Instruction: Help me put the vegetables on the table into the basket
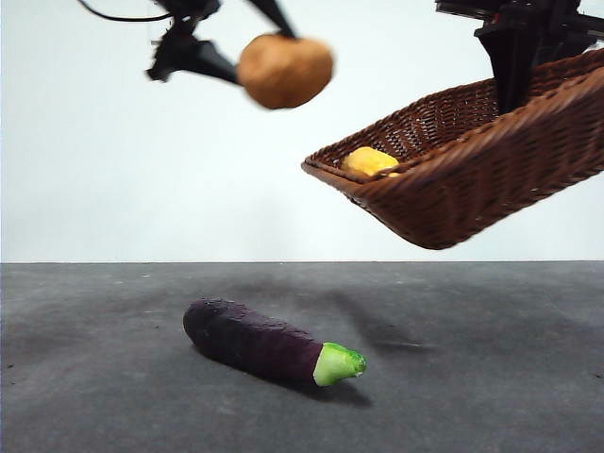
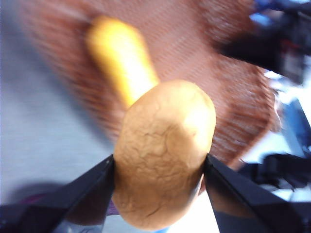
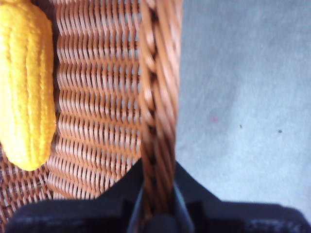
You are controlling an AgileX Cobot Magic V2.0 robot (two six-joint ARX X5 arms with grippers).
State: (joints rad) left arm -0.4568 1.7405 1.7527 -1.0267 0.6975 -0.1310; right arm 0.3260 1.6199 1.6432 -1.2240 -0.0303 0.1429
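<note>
My left gripper (image 1: 257, 58) is shut on the orange-brown potato (image 1: 285, 71) and holds it high in the air, left of the basket; the potato fills the left wrist view (image 2: 163, 155) between the jaws. My right gripper (image 1: 514, 90) is shut on the braided rim (image 3: 159, 97) of the brown wicker basket (image 1: 472, 179) and holds it lifted and tilted above the table. The yellow corn cob (image 1: 368, 161) lies inside the basket (image 3: 24, 87). The dark purple eggplant (image 1: 260, 342) with its green cap lies on the grey table (image 1: 491, 377) below.
</note>
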